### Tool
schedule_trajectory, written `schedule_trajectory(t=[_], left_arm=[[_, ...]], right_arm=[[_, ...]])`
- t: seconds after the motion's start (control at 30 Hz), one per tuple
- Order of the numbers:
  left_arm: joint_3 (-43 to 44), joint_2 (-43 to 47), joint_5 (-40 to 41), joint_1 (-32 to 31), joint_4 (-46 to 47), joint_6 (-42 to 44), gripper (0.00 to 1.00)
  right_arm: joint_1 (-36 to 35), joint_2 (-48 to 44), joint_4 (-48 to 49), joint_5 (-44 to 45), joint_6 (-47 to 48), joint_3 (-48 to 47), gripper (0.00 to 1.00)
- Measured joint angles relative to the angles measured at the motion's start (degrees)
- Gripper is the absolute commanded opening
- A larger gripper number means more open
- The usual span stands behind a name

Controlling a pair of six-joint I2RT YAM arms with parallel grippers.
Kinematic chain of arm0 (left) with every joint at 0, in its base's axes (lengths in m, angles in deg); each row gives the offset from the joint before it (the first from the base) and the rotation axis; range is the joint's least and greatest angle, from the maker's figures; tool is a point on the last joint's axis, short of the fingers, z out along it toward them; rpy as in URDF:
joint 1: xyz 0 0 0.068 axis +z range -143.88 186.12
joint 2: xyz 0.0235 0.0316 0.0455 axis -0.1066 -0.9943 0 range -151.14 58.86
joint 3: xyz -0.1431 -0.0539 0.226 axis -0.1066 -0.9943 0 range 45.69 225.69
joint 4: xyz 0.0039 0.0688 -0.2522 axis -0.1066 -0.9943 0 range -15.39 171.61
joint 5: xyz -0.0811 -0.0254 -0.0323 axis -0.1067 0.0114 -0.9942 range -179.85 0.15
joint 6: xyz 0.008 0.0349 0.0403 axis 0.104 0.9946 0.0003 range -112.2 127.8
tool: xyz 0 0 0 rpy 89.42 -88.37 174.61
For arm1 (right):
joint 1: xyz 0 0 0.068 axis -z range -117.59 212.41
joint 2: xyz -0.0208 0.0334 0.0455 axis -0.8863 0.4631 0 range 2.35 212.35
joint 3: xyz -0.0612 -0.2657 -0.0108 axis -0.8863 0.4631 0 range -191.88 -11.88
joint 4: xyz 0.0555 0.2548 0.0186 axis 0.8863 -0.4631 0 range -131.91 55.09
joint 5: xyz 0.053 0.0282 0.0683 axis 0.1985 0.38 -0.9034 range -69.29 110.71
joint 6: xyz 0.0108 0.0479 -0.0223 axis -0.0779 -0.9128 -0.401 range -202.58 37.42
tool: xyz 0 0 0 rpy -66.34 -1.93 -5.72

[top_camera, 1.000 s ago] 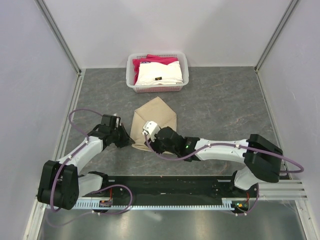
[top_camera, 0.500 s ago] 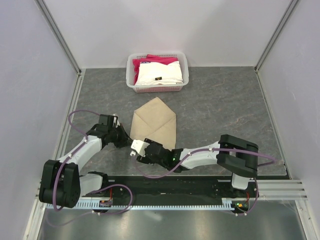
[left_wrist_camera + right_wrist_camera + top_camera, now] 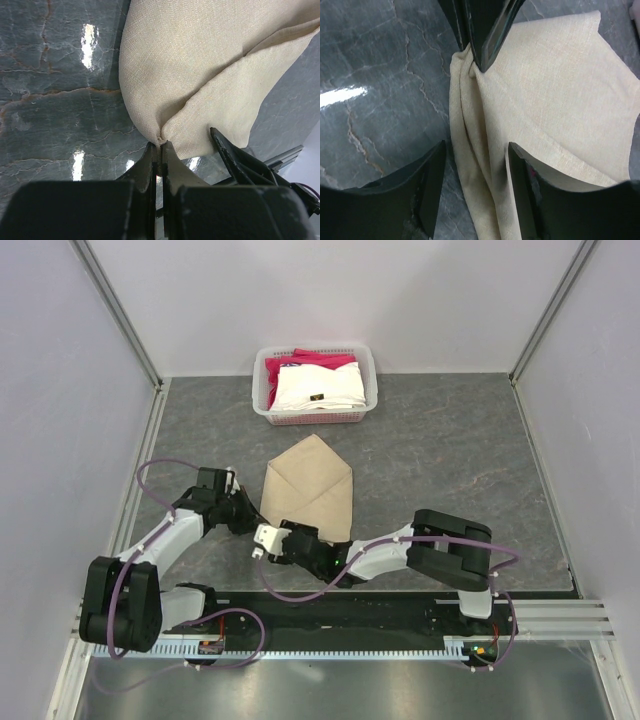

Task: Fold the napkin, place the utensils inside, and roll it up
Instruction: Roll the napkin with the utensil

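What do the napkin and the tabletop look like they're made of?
Napkin: tan woven cloth, matte, likely linen or cotton; the weave shows and it creases softly. Table: dark grey stone-look surface, glossy; veins and light glare, possibly laminate.

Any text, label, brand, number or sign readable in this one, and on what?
No readable text in any view.
Dark tag on the white folded cloth in the basket: too small to read.
Napkin: no markings visible.

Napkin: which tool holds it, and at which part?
The left tool is shut on the napkin, pinching its bunched near-left corner. The right tool is open over that edge and grips nothing.
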Motion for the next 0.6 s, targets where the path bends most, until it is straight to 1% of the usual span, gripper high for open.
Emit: schedule_trajectory(t=[0.1, 0.13, 0.2, 0.23, 0.3, 0.33, 0.4, 0.43, 0.47, 0.5, 0.53, 0.57, 0.6], left_arm=[[0.0, -0.2, -0.3, 0.1, 0.0, 0.2, 0.02], [0.0, -0.2, -0.3, 0.1, 0.0, 0.2, 0.02], [0.1, -0.4, -0.3, 0.1, 0.0, 0.4, 0.02], [0.2, -0.7, -0.4, 0.1, 0.0, 0.5, 0.02], [0.4, -1.0, -0.4, 0.1, 0.0, 0.7, 0.02], [0.4, -1.1, -0.5, 0.1, 0.0, 0.9, 0.02], [0.5, -1.5, -0.7, 0.2, 0.0, 1.2, 0.02], [0.5, -1.7, -0.9, 0.2, 0.0, 1.4, 0.04], [0.6, -2.0, -1.0, 0.3, 0.0, 1.6, 0.09], [0.7, -2.4, -1.3, 0.3, 0.0, 1.8, 0.14], [0.9, -2.6, -1.6, 0.3, 0.1, 2.0, 0.25], [1.0, -2.7, -1.7, 0.4, 0.1, 2.3, 0.33], [1.0, -2.8, -1.7, 0.4, 0.1, 2.6, 0.40]], right_arm=[[0.0, 1.7, 1.6, 1.2, 1.0, -1.0, 0.52], [0.0, 2.3, 2.1, 1.4, 1.4, -1.3, 0.45], [-0.1, 3.0, 2.5, 1.4, 1.8, -1.6, 0.38], [-0.1, 3.3, 2.8, 1.5, 2.1, -1.6, 0.32], [-0.1, 3.5, 2.9, 1.3, 2.7, -1.6, 0.26], [-0.1, 3.7, 2.8, 1.2, 3.0, -1.6, 0.21], [-0.1, 3.7, 2.6, 1.1, 3.4, -1.6, 0.18], [-0.1, 3.8, 2.4, 0.9, 3.5, -1.6, 0.14], [0.0, 3.8, 2.2, 0.6, 3.7, -1.7, 0.11], [0.0, 3.8, 1.8, 0.1, 3.9, -1.9, 0.06], [0.2, 3.8, 1.2, -0.3, 4.1, -2.1, 0.03], [0.4, 3.8, 0.3, -0.8, 4.2, -2.7, 0.00], [0.7, 3.8, -0.4, -1.4, 4.2, -3.1, 0.00]])
